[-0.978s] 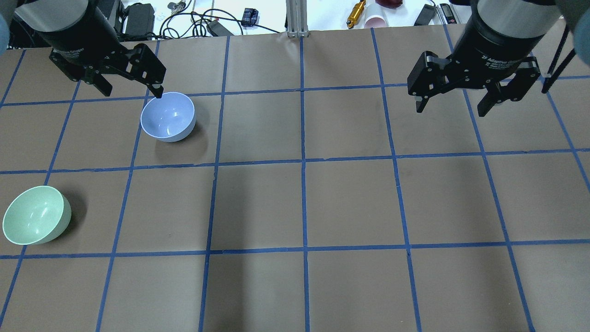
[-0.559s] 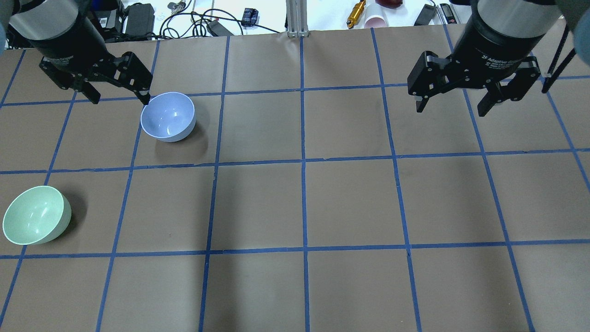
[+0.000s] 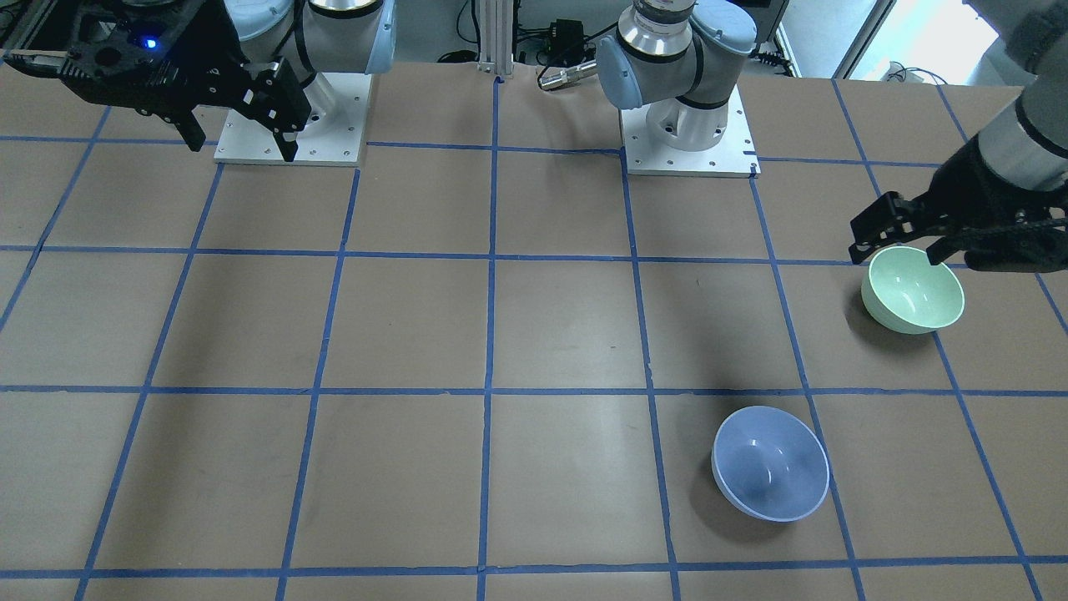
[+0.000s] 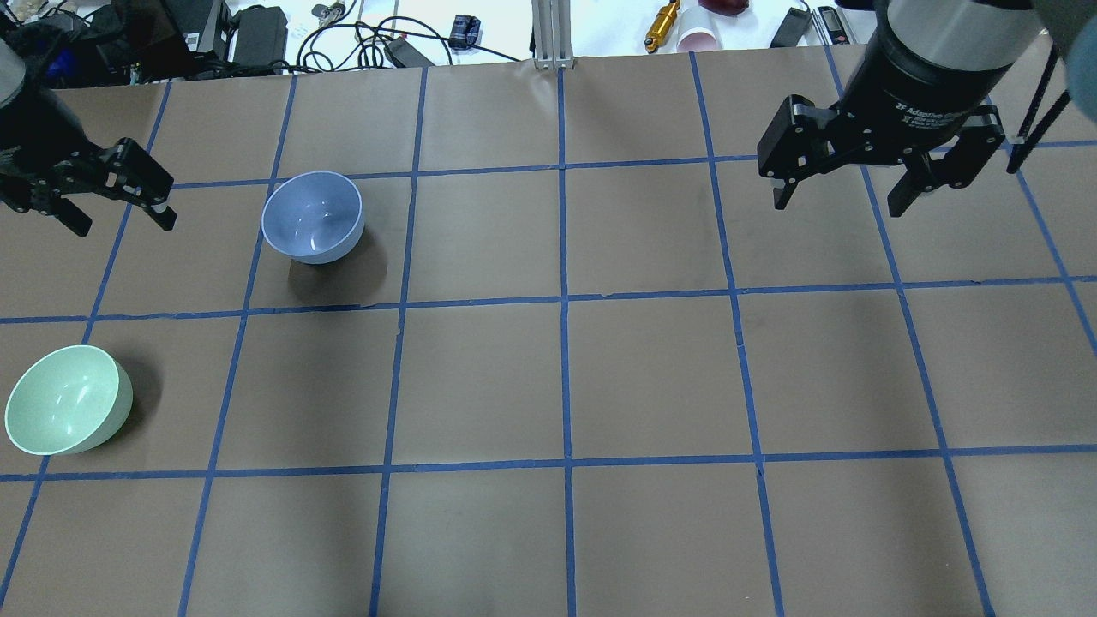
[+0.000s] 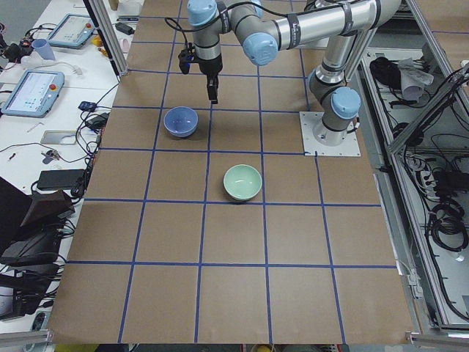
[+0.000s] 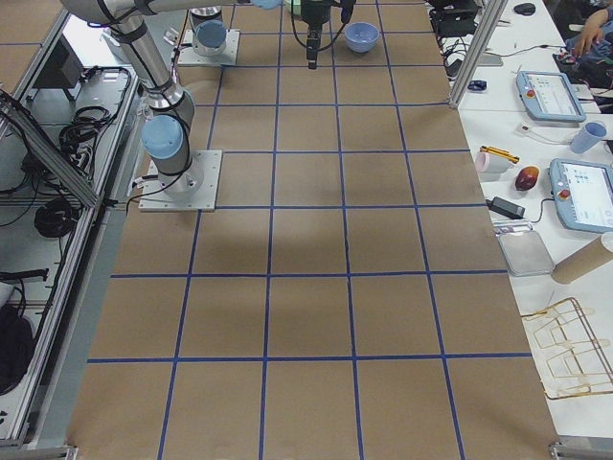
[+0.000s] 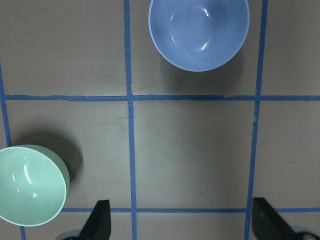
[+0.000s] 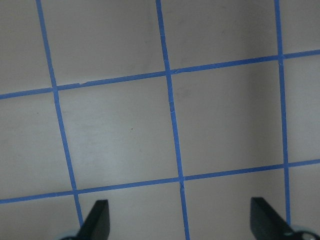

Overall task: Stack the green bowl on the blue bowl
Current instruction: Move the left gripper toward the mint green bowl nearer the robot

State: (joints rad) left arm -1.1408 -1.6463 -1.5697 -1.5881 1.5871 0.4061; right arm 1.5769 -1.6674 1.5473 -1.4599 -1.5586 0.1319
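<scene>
The green bowl [image 4: 68,399] stands upright and empty near the table's left edge, closer to me; it also shows in the front view [image 3: 913,290] and the left wrist view [image 7: 30,185]. The blue bowl [image 4: 312,216] stands upright and empty, farther out and to its right, and shows in the front view [image 3: 769,463] and the left wrist view [image 7: 199,32]. My left gripper [image 4: 124,224] hangs open and empty above the table, left of the blue bowl and beyond the green one, touching neither. My right gripper [image 4: 837,206] is open and empty, high over the far right.
The table [image 4: 566,377] is brown paper with a blue tape grid. Cables, a gold cylinder [image 4: 662,24] and a pink cup [image 4: 698,38] lie past its far edge. The arm bases [image 3: 688,133] stand at my side of the table.
My left gripper has swung left, away from the blue bowl's rim, and now hangs apart from it. Both bowls and my right gripper have not moved.
</scene>
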